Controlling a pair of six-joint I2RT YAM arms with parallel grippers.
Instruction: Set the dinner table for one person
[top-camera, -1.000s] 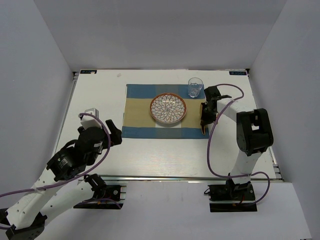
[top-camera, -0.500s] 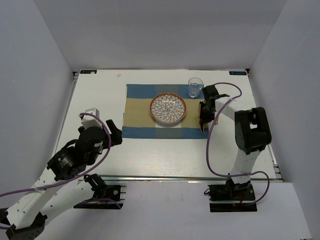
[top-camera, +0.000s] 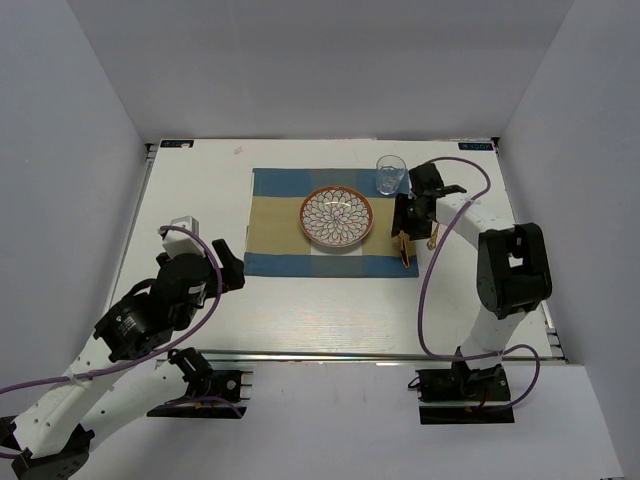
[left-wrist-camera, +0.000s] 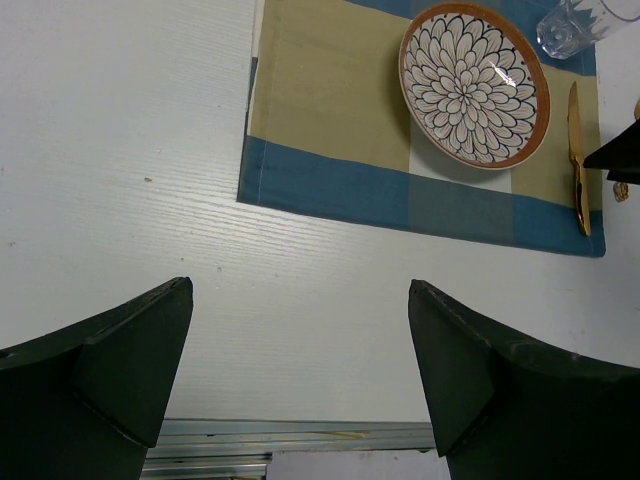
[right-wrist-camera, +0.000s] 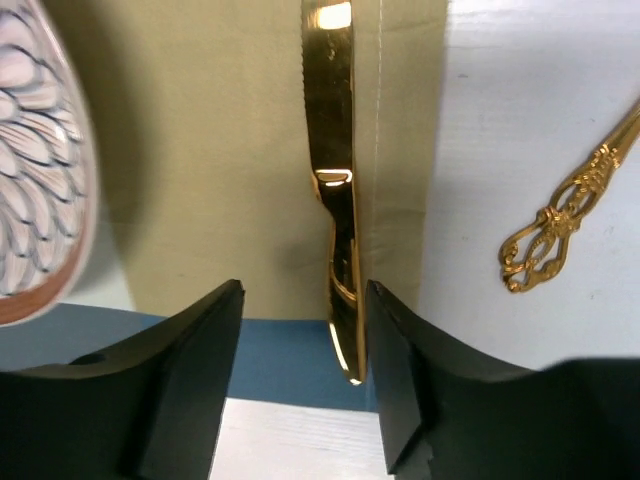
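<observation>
Dinner table filled the top view, a white top carrying a checked placemat with a patterned plate at its middle and a glass at its far right corner. The right gripper hung low over the mat's right edge, near the glass, above a gold knife. An ornate gold utensil lay just beside it on bare table. The left gripper waited near the mat's near left corner.

From the left wrist, its fingers stood wide apart with nothing between them, over bare white surface.

From the right wrist, the jaws were parted wider than the knife and seemed to grip nothing. The handle showed between the two fingers; whether either touched it I cannot tell. The knife lay along the very edge of the cloth.

My worry was that edge: a finger dragging sideways could roll the knife off the mat or ruck the cloth. A careless lift might clip the glass or sweep the ornate utensil away.
</observation>
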